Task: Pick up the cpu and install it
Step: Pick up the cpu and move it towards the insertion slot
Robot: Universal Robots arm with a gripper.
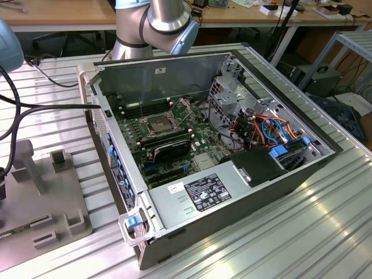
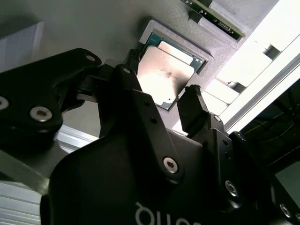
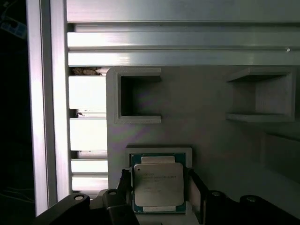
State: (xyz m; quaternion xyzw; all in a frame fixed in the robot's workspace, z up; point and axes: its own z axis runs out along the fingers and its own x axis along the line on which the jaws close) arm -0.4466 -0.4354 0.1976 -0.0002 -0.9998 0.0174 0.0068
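The cpu (image 3: 158, 186), a small square chip with a dull silver top, lies flat in a shallow square recess of a grey fixture plate (image 3: 211, 136). In both wrist views my gripper (image 3: 159, 180) hangs just over it, open, one black finger (image 3: 124, 180) on each side of the chip. The second wrist view has the cpu (image 2: 164, 77) between the fingertips (image 2: 192, 96), still seated in its recess. In the exterior view the open computer case (image 1: 221, 145) holds the motherboard with its square socket (image 1: 158, 123), latch raised.
The grey fixture plate (image 1: 40, 197) sits on the ribbed aluminium table (image 1: 290, 232) at the exterior view's left, beside the case. Raised U-shaped holders (image 3: 133, 96) stand on the plate near the cpu. Memory sticks (image 1: 168, 142), cables (image 1: 261, 131) and a power supply (image 1: 203, 195) crowd the case.
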